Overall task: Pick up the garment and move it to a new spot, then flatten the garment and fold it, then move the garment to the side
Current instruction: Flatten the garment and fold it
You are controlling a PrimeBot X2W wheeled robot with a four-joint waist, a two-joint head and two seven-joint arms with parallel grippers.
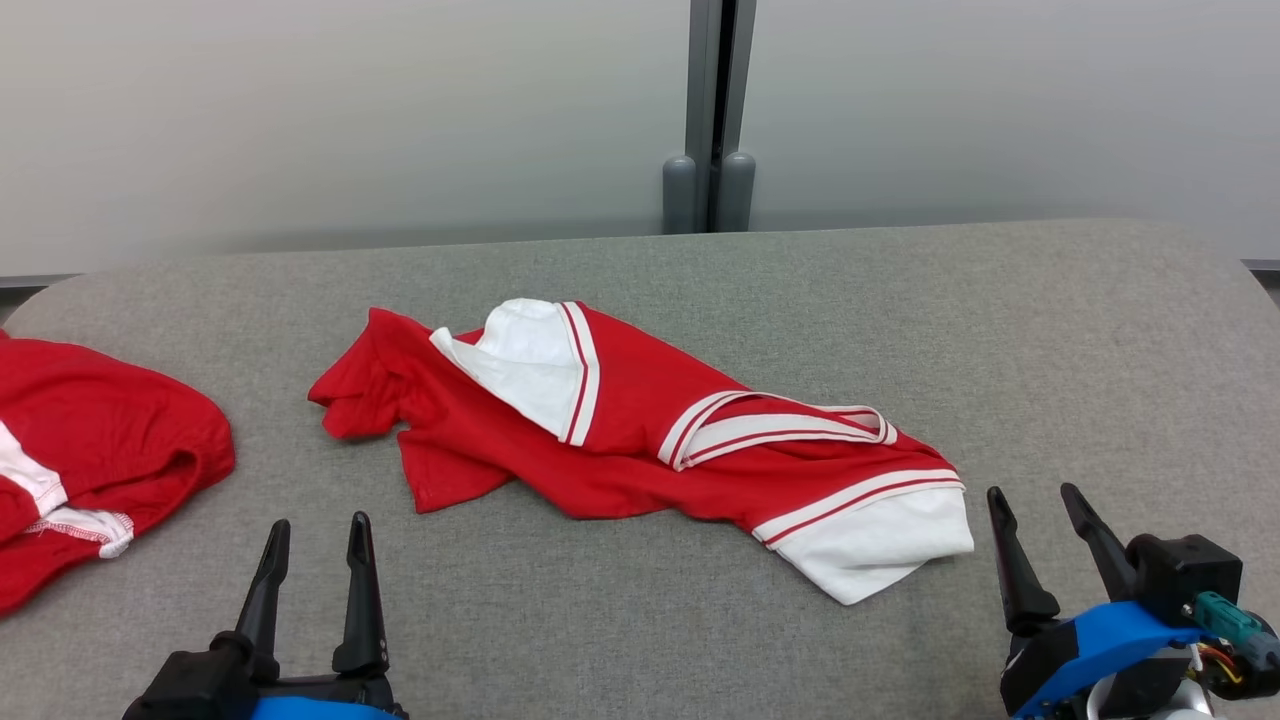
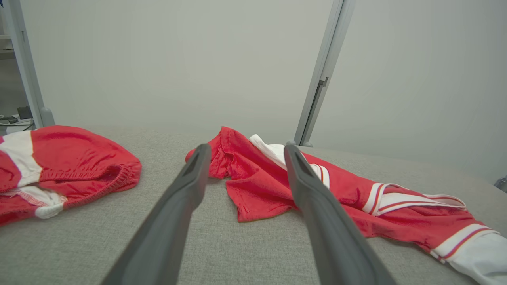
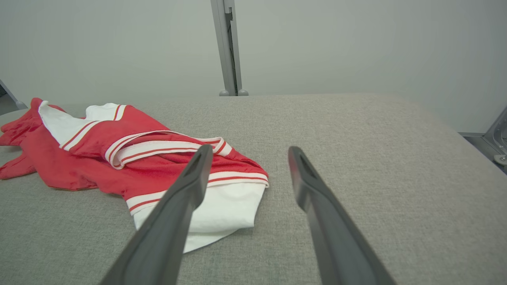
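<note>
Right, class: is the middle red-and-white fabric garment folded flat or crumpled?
Crumpled: the red-and-white fabric garment lies bunched and twisted, layers overlapping unevenly, on the grey padded table.

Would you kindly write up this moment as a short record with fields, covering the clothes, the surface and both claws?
surface: grey fabric-covered table
target garment: crumpled red jersey shirt with white striped trim, lying mid-table, neither flattened nor folded
other garment: bunched red and white cloth at the table's left edge, apart from the shirt
left claw: open, empty, near the shirt's red end, not touching
right claw: open, empty, beside its white end, not touching
backdrop: pale wall with a grey upright post
</note>
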